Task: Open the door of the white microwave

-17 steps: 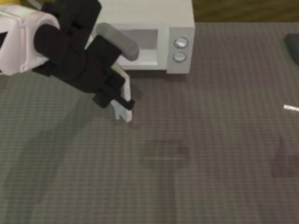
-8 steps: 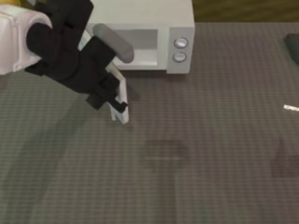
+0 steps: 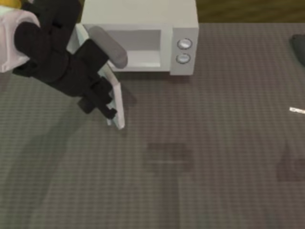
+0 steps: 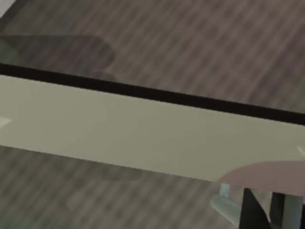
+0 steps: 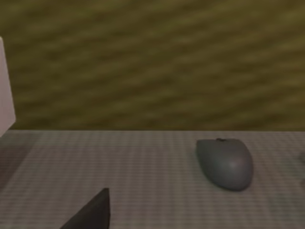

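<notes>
The white microwave (image 3: 143,14) stands at the table's back, its two silver knobs (image 3: 184,44) on its right side. Its door (image 3: 117,102) has swung out toward the left and juts forward from the hinge side, leaving the cavity (image 3: 143,45) exposed. My left gripper (image 3: 108,107) is shut on the door's free edge, at the pale handle bar (image 4: 226,207). In the left wrist view the door (image 4: 143,138) fills the middle as a broad pale band. Only a dark part of my right gripper (image 5: 93,214) shows, low over the table and away from the microwave.
A grey computer mouse (image 5: 225,162) lies on the table near the back edge; it sits at the far right edge in the top view (image 3: 299,47). A small pale strip (image 3: 296,110) lies at the right edge. Beyond the table's back edge is an olive floor.
The door has swung further open, its free edge moving left and slightly forward. My left gripper moved left with it, holding on. The cavity shows more.
</notes>
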